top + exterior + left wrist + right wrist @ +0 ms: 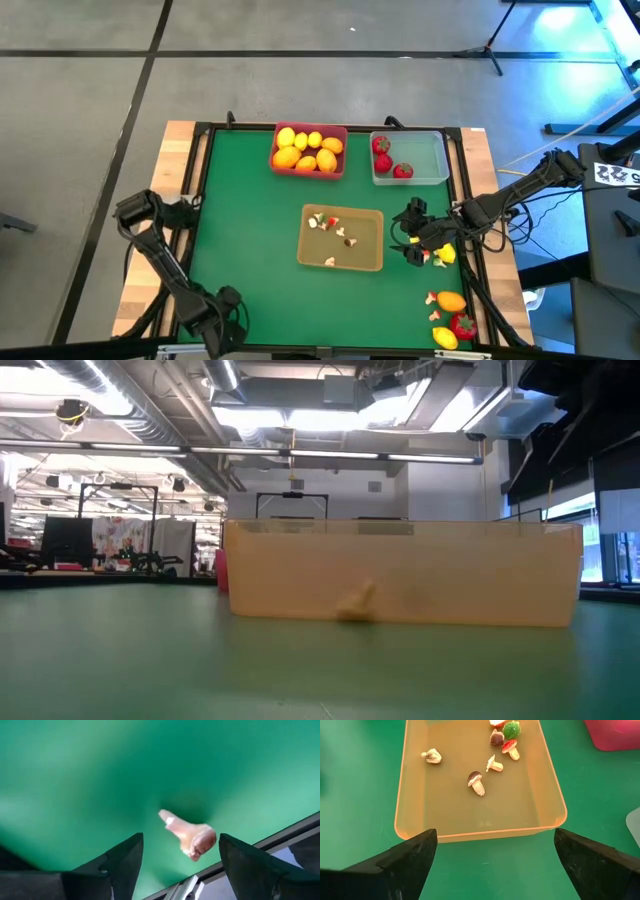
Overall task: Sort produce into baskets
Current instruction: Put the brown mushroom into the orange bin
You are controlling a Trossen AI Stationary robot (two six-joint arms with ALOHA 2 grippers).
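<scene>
A small white-brown mushroom piece lies on the green mat close to the table's near rail. My left gripper points down over it at the near left, open, one finger on either side of it. My right gripper hangs open just right of the tan basket, which holds several mushroom bits. The pink-red basket holds yellow and orange lemons. The clear basket holds red fruits.
Loose produce lies at the near right corner: an orange lemon, a red fruit, a yellow lemon. Another yellow piece sits beside the right gripper. The metal rail borders the mat by the left gripper. Bare mat spans the left third.
</scene>
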